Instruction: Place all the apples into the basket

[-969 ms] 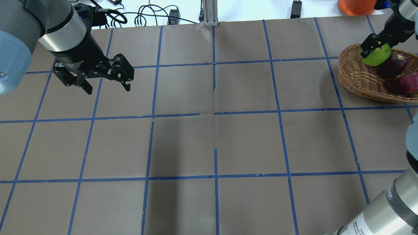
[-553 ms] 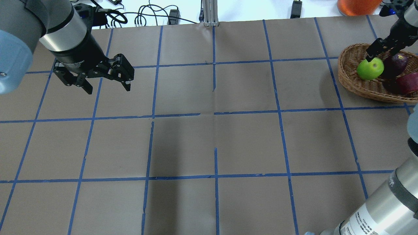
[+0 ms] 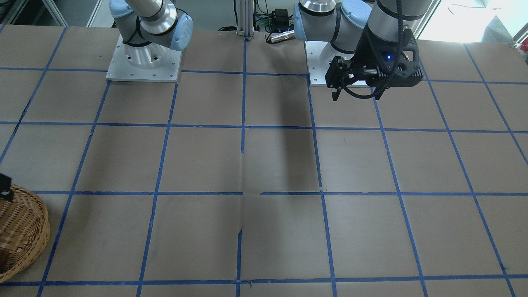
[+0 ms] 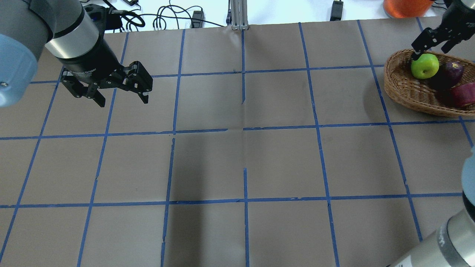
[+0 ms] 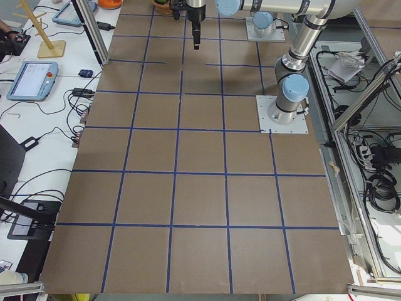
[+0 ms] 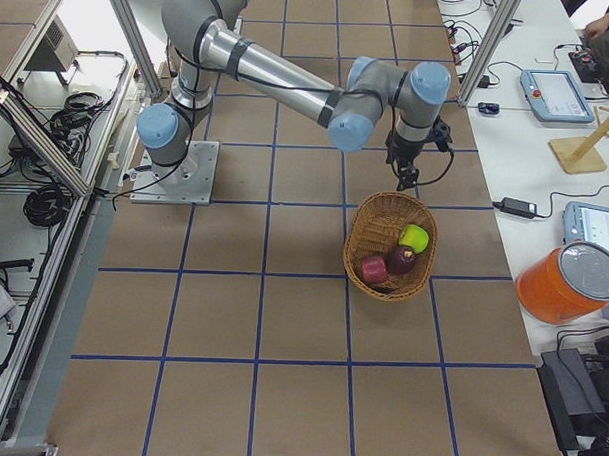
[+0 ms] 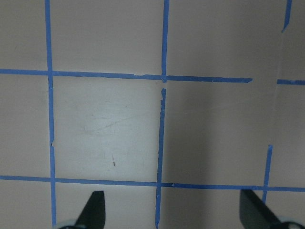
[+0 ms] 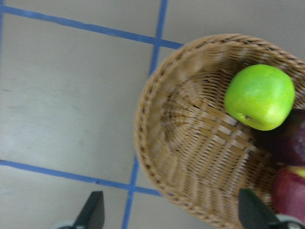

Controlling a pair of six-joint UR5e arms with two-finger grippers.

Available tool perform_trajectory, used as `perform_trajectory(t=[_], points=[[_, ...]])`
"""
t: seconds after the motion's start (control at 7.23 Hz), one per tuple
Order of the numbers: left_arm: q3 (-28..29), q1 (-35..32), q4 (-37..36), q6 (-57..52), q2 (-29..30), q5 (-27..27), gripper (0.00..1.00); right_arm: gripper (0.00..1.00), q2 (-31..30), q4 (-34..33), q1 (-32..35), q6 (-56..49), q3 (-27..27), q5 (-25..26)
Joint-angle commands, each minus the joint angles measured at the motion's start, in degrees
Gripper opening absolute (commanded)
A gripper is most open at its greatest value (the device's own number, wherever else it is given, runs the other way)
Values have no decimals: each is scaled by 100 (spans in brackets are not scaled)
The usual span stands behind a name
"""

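The wicker basket (image 4: 402,87) sits at the table's far right. In it lie the green apple (image 4: 425,66), the purple-maroon apple (image 4: 450,72) and the red apple (image 4: 465,94). My right gripper (image 4: 430,50) hangs open and empty above the basket's far rim, clear of the green apple. In the right wrist view the green apple (image 8: 259,97) rests inside the basket (image 8: 143,138), below my open fingers (image 8: 93,212). My left gripper (image 4: 122,100) is open and empty above the bare table at far left. The left wrist view shows only taped table.
An orange container (image 4: 406,7) stands beyond the basket at the table's back edge. Cables (image 4: 167,18) and an aluminium post (image 4: 237,15) lie along the back edge. Blue tape lines grid the brown table (image 4: 245,155). A small part of the basket (image 3: 20,231) shows in the front-facing view.
My right gripper let go of the green apple, which dropped into the basket and settled against the purple one. The gripper then rose and drew back. The left arm has not moved.
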State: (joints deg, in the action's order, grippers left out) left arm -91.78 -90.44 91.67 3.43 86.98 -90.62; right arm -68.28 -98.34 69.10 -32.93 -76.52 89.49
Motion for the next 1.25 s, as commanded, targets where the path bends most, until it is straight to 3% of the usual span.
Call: perform_trajectory(t=[0.0,0.28,0.42,0.69,0.83,1.11], points=[[2,0,0,0,3,0,100,100,-955,954,1432,1675,-239,-63],[2,0,0,0,3,0,100,100,-1816,478,2701,2628,-1447,-107],[-6,0,0,0,3,0,100,100,-2220,160,2636,2538,-1941,14],[2,0,0,0,3,0,100,100,-2234,200,2041,2431,-1641,42],[2,0,0,0,3,9,100,100,-2068,436,2003,2431,-1377,86],[2,0,0,0,3,9,100,100,-2040,719,2011,2790,-1339,86]])
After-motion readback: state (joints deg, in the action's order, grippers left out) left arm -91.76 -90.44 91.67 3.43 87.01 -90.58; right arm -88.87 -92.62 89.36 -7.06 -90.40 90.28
